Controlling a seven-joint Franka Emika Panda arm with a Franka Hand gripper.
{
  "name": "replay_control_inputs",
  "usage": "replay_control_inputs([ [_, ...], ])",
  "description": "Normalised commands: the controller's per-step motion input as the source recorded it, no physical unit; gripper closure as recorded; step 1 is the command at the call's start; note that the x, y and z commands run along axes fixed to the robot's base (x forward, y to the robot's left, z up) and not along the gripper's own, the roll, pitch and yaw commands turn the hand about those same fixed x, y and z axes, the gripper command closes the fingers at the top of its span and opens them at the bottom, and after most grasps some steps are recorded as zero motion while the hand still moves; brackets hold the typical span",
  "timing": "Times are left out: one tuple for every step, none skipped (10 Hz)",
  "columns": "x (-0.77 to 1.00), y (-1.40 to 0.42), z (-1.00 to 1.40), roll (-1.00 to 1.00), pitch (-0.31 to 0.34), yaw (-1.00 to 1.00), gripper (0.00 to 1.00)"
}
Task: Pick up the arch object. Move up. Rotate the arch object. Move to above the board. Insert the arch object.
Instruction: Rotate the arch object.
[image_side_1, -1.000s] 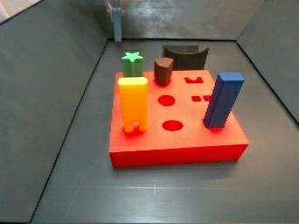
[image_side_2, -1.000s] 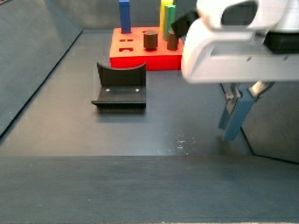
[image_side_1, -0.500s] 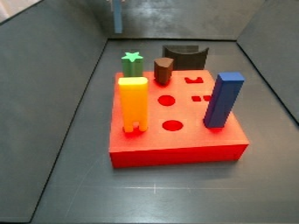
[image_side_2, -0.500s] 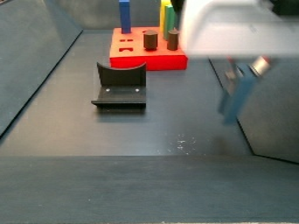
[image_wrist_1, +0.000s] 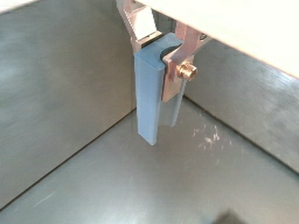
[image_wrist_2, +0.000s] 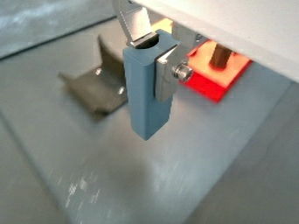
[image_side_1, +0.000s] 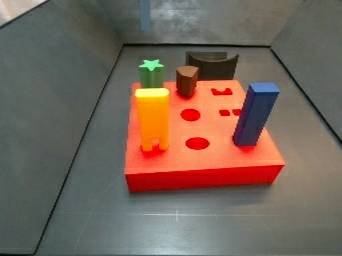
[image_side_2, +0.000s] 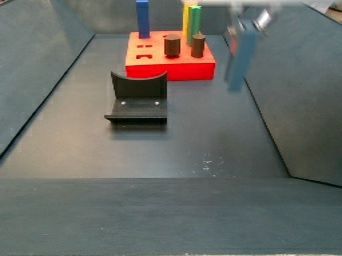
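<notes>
Hanging in the air over the bare grey floor, the gripper (image_wrist_1: 162, 131) is carrying a light blue block. In both wrist views (image_wrist_2: 146, 131) its fingers (image_wrist_1: 149, 96) are sitting closed, with the block held between them. In a side view (image_side_2: 237, 80) it is showing only as a blur.

The arch object (image_side_2: 135, 87) is standing on the floor well below the jaws and off to one side of them, well apart, with its curved cut-out facing up. A dark flat plate is spreading from its foot, and this is probably the fixture (image_side_2: 135, 114). I cannot tell where one ends and the other begins. A wrist view (image_wrist_2: 98, 84) is showing the arch object beyond the fingers, and a side view (image_side_1: 211, 64) is showing it just behind the board (image_side_1: 201, 172). The board is lying lower than the jaws too, past the arch object.

So the first step, the pick-up, is looking done, and the block is held and lifted.

Counting: one gripper, one held light blue block, one arch object and one board. Five pieces are standing in the board:
- an orange block (image_side_1: 152, 118)
- a green star peg (image_side_1: 151, 70)
- two brown pegs (image_side_1: 187, 80)
- a blue block (image_side_1: 255, 113)

Several holes are lying empty.
</notes>
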Motion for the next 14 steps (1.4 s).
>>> replay_control_inputs([
  [0.29,-1.0,0.81,0.09,0.114,0.03,1.0],
  [0.24,-0.88,0.75,0.1,0.106,0.03,1.0],
  [0.14,-0.56,0.54,0.1,0.103,0.02,1.0],
  [0.1,-0.41,0.44,0.09,0.1,0.02,1.0],
  [0.05,-0.13,0.23,0.08,0.094,0.02,1.0],
  [0.0,0.0,-1.0,0.11,-0.011,-0.04,1.0],
  [0.0,0.01,-1.0,0.11,-0.017,-0.04,1.0],
  [0.01,0.01,-1.0,0.1,-0.051,-0.03,1.0],
  [0.0,0.01,-1.0,0.09,-0.059,-0.03,1.0],
  [0.0,0.01,-1.0,0.08,-0.061,-0.02,1.0],
  [0.01,0.01,-1.0,0.08,-0.056,-0.02,1.0],
  [0.01,0.01,-1.0,0.07,-0.045,-0.02,1.0],
  [0.02,0.0,-1.0,0.06,-0.043,-0.02,1.0],
  [0.02,0.0,-1.0,0.05,-0.042,-0.02,1.0],
])
